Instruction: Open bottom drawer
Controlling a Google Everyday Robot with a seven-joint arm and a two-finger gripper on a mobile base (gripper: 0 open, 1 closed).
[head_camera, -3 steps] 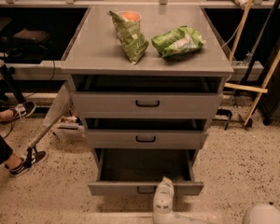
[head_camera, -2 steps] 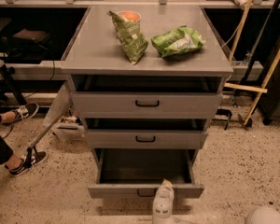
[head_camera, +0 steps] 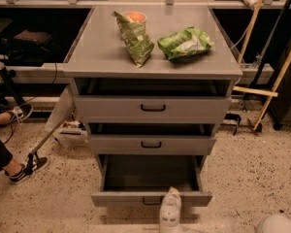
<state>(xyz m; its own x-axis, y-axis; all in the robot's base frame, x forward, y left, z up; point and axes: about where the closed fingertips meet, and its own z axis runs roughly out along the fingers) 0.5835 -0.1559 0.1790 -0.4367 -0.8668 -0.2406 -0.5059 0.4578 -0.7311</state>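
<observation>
The bottom drawer of the grey metal cabinet stands pulled far out, showing its plain grey inside. Its narrow front panel carries a small black bar handle, partly hidden by my arm. My gripper, white and seen from above, is at the bottom middle of the camera view, right at the drawer's front edge beside the handle. The middle drawer and the top drawer each have a black handle and sit slightly out.
On the cabinet top lie two green snack bags and an orange cup. A person's feet in black sneakers are on the speckled floor at left. Wooden poles lean at right.
The bottom drawer has come out slightly further towards the camera, and my gripper has moved back with it.
</observation>
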